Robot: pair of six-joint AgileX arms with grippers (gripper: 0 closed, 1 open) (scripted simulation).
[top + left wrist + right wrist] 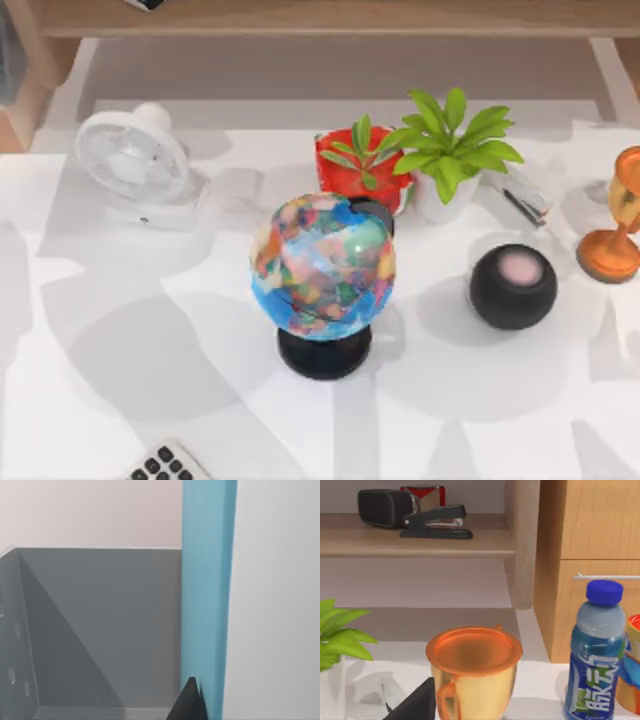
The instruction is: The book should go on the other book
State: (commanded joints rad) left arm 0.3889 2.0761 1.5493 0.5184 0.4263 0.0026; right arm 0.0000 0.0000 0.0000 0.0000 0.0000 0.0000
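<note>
Left wrist view: a dark fingertip of the left gripper [189, 702] lies against an upright blue book [206, 590], apparently gripping it for transfer; finger state cannot be told. Beyond stands a grey bin [100, 630]. The other book was not located. Right gripper [415, 705] faces a cup [474, 670]; fingers undeterminable.

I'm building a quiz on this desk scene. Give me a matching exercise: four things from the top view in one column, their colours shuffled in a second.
Things:
1. fan
2. speaker
3. goblet
4. plant pot behind the globe

Colours:
A. orange
B. red
C. white
D. black

Pairs: 1-C, 2-D, 3-A, 4-B
</note>
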